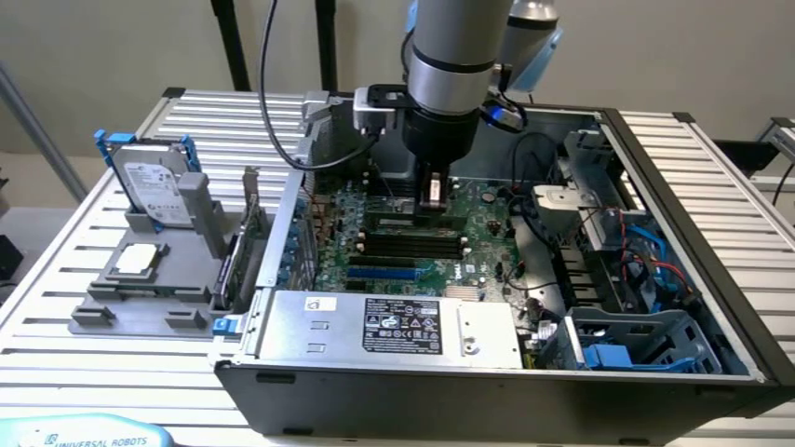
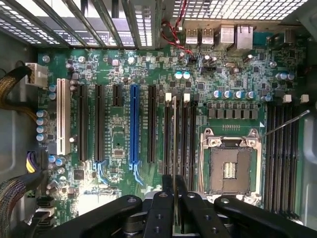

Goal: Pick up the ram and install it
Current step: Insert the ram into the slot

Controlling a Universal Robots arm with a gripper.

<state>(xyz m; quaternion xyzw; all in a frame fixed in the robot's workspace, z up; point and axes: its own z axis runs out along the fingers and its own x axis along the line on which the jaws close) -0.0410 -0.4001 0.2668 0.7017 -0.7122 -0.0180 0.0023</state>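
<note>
The claw is pinched on the ram, which sits edge-on between its fingers so that the thin board runs lengthwise along the black memory slots beneath it. In the exterior view the claw hangs at frame centre, low over the motherboard inside the open computer case. By my judgement the ram is not yet seated. Contact with a slot cannot be confirmed.

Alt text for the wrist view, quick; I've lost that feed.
The gripper is shut on the ram, seen edge-on as a thin strip, over the black memory slots of a green motherboard. An empty processor socket lies beside those slots.
</note>
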